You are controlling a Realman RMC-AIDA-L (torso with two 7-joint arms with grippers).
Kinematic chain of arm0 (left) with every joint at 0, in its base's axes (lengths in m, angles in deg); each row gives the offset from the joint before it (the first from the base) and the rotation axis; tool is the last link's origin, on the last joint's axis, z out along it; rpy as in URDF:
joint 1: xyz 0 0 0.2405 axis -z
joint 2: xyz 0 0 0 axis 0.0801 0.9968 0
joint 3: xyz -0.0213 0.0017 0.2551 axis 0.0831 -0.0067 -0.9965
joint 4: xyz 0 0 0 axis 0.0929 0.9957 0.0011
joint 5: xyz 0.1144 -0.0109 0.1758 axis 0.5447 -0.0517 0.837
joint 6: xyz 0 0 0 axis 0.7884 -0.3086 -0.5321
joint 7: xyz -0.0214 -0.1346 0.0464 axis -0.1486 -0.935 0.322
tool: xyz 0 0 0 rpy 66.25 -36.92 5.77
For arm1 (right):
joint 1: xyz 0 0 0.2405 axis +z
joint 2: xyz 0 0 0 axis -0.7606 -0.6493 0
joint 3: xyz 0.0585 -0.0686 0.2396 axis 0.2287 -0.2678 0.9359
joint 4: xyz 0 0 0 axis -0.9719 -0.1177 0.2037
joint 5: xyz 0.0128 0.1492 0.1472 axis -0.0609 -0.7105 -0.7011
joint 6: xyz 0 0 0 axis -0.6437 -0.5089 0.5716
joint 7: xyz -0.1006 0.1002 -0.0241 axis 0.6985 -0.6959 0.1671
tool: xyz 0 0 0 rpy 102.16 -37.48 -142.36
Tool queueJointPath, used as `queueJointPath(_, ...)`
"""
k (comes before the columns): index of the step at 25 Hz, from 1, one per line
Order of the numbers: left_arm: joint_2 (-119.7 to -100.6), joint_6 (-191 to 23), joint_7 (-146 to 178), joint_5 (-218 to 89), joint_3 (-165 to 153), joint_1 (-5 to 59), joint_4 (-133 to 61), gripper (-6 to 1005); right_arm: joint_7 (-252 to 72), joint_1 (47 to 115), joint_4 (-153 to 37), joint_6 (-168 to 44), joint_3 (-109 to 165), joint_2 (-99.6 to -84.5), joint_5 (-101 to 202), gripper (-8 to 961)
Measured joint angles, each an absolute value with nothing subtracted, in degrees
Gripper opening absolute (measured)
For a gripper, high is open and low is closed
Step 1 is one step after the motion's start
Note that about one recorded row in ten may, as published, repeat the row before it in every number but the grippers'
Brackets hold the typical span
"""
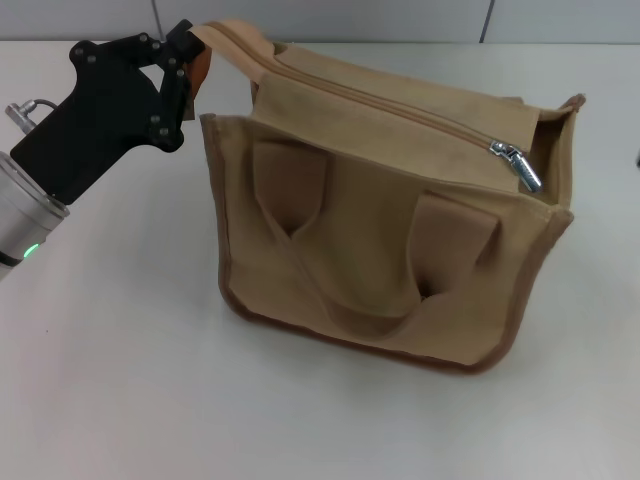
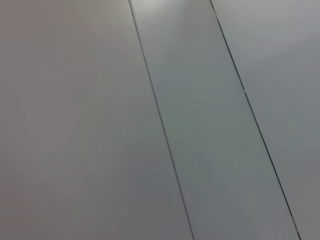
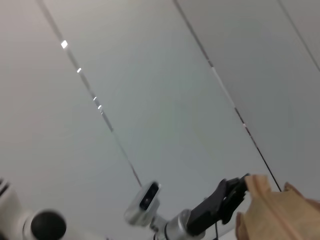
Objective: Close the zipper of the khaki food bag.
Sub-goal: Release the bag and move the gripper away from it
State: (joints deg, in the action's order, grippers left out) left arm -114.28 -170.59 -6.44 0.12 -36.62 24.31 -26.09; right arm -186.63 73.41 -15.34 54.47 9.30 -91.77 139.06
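Left claw (image 1: 183, 52) pinching khaki food bag (image 1: 380, 230) corner; zipper (image 1: 515, 163) unobstructed.

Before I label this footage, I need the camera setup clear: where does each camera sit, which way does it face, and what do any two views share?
Head view: on the robot's head, looking down at the khaki food bag; the left hand grips its end flap by the zipper.
Left wrist view: on the left wrist, facing a panelled wall; no body parts.
Right wrist view: on the right wrist, facing the wall; shows the left arm.
Shared: head and right wrist views both show the bag and left hand.
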Motion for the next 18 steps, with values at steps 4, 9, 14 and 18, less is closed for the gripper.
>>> queueJointPath(4, -114.31, -169.04, -7.95, 0.12, -36.6, 24.61, -26.18, 102, -173.59, 68.32, -15.06, 54.69, 4.61, -92.11, 138.68, 711)
queueJointPath(9, -114.19, -167.95, -10.12, 0.1, -36.21, 24.64, -26.6, 104, -157.22, 63.97, -15.84, 54.62, 3.27, -92.74, 143.25, 711)
queueJointPath(14, -114.02, -167.84, -12.94, 0.1, -35.82, 24.48, -26.37, 107, -148.11, 63.25, -18.28, 54.47, 3.52, -93.1, 149.77, 711)
queueJointPath(18, -113.93, -167.9, -13.27, 0.1, -35.91, 24.18, -26.04, 108, -146.74, 63.97, -20.47, 54.22, 3.83, -93.0, 151.51, 711)
